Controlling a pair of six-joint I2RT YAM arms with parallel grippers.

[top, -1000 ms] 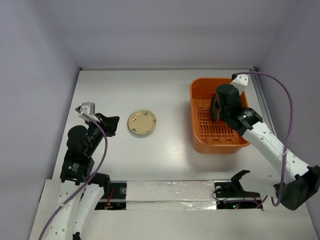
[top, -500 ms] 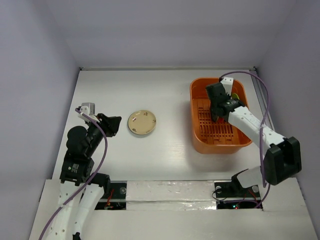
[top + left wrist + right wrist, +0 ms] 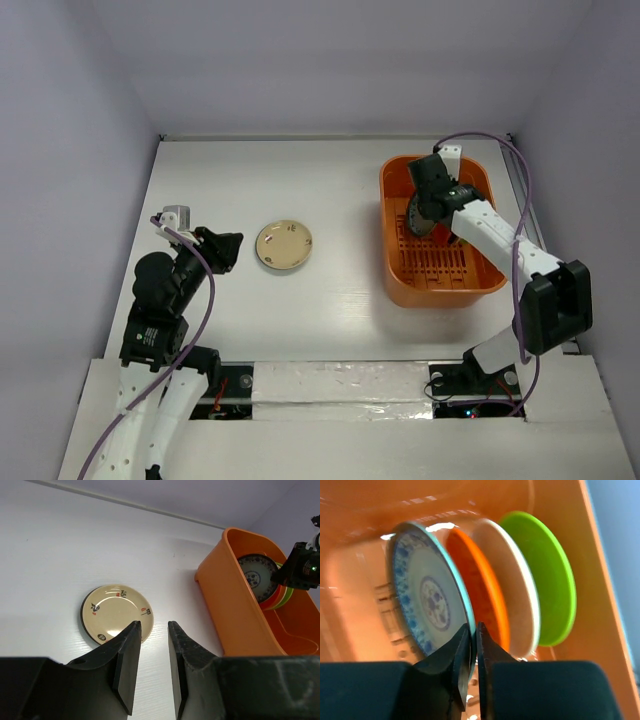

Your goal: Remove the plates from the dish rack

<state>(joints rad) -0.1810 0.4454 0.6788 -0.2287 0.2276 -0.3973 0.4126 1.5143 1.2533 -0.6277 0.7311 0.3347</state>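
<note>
Rack (image 3: pixel 441 293) sits on the right side of the table (image 3: pixel 340 180), orange, with four plates on edge in a close row at its far end. From the right wrist they run: blue plate (image 3: pixel 422 605) nearest, then orange plate (image 3: pixel 482 597), cream plate (image 3: pixel 517 587) and green plate (image 3: pixel 545 570) against the wall.

The right gripper (image 3: pixel 471 630) reaches down into the rack. Its fingers are pinched together on the rim of the blue plate, one on each face of the edge. I cannot tell whether that plate's lower edge rests on the slotted floor.

Over on the left, the left gripper (image 3: pixel 153 626) hangs low above the table. Its fingers are apart with a narrow gap and nothing between them. Just ahead of it a yellowish plate (image 3: pixel 117 612) with small dark and red marks lies flat on the table. That plate is well apart from the rack and touches neither gripper.
</note>
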